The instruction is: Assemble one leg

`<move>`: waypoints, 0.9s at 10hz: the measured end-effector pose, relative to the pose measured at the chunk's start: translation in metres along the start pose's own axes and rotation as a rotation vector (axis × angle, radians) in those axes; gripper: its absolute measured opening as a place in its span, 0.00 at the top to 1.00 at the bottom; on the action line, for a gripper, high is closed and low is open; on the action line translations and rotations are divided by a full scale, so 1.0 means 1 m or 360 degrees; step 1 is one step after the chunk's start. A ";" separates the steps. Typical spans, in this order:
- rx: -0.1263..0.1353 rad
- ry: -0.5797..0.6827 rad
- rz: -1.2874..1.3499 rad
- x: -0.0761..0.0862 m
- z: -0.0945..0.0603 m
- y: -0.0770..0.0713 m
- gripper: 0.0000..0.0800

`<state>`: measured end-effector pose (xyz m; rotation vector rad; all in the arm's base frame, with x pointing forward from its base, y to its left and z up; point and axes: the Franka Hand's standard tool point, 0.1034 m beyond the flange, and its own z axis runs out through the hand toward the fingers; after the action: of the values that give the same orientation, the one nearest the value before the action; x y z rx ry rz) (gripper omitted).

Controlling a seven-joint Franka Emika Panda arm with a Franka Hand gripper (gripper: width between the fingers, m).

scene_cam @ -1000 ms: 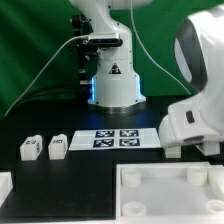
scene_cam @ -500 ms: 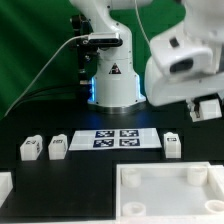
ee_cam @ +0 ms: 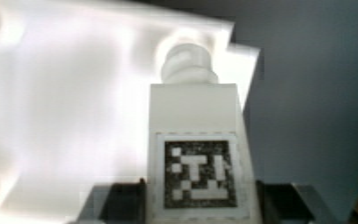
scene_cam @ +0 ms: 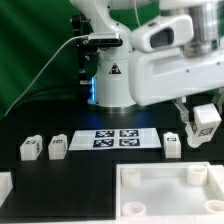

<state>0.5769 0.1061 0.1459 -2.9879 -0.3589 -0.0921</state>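
Leg (scene_cam: 206,119) clamped in the closed gripper (scene_cam: 205,131). Wrist view shows its tag (ee_cam: 199,168); only the exterior view shows a spare leg (scene_cam: 172,143) nearby on the table (scene_cam: 90,172).

The arm (scene_cam: 175,60) fills the upper right of the exterior view; the gripper (scene_cam: 205,118) hangs beneath it at the right edge, pointing down. Its fingers (ee_cam: 119,205) clamp the leg (scene_cam: 207,128) between them.
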 end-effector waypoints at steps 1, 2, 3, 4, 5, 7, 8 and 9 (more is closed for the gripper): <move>-0.0035 0.0189 -0.0014 0.026 -0.015 0.008 0.63; -0.0050 0.0281 -0.0022 0.036 -0.021 0.005 0.63; -0.0084 0.0480 -0.0040 0.045 -0.024 0.009 0.63; -0.0129 0.0635 -0.0047 0.041 -0.021 0.014 0.63; -0.0128 0.0619 -0.0047 0.035 -0.016 0.014 0.63; -0.0128 0.0619 -0.0047 0.036 -0.017 0.014 0.63; -0.0140 0.0665 -0.0058 0.037 -0.014 0.015 0.63; -0.0149 0.0730 -0.0060 0.035 0.005 0.016 0.63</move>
<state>0.6152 0.0997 0.1417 -2.9251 -0.3607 -0.7989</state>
